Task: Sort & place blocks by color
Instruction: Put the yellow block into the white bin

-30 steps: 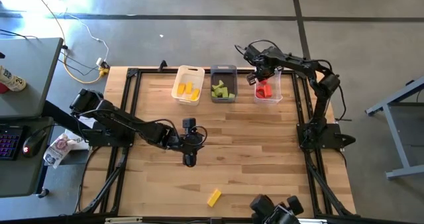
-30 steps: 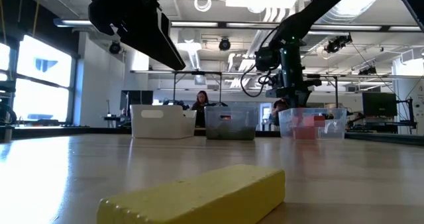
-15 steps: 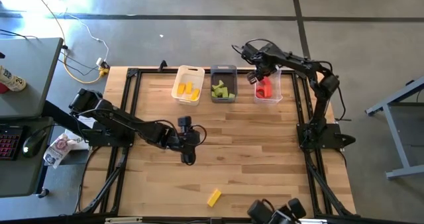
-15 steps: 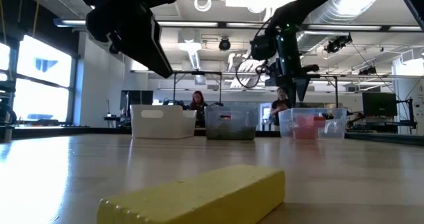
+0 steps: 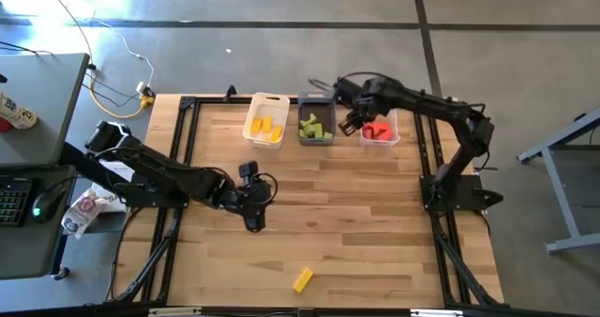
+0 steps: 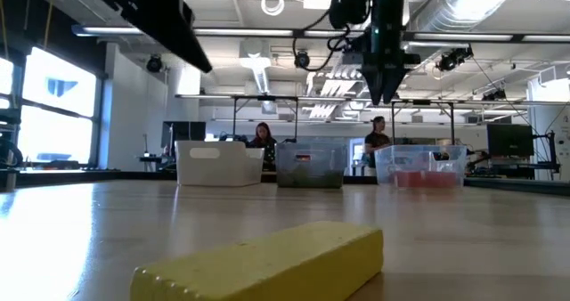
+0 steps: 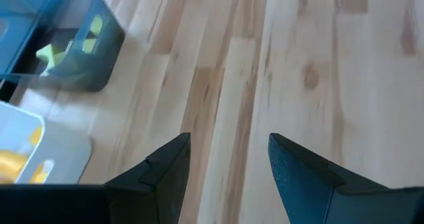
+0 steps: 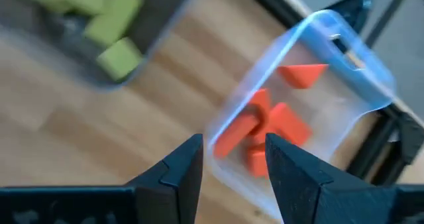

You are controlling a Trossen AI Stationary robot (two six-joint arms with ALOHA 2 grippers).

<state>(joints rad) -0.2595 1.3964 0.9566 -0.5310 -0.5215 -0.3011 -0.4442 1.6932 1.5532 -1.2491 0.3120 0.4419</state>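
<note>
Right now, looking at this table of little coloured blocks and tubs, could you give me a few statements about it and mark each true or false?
1. One yellow block lies alone on the table, away from the bins. True.
2. The red blocks are in the white bin. False: they sit in the clear bin; the white bin holds yellow ones.
3. The left end effector is open and empty. True.
4. The right end effector grips a green block. False: nothing is between its fingers.
5. The green blocks are in the middle, grey bin. True.
</note>
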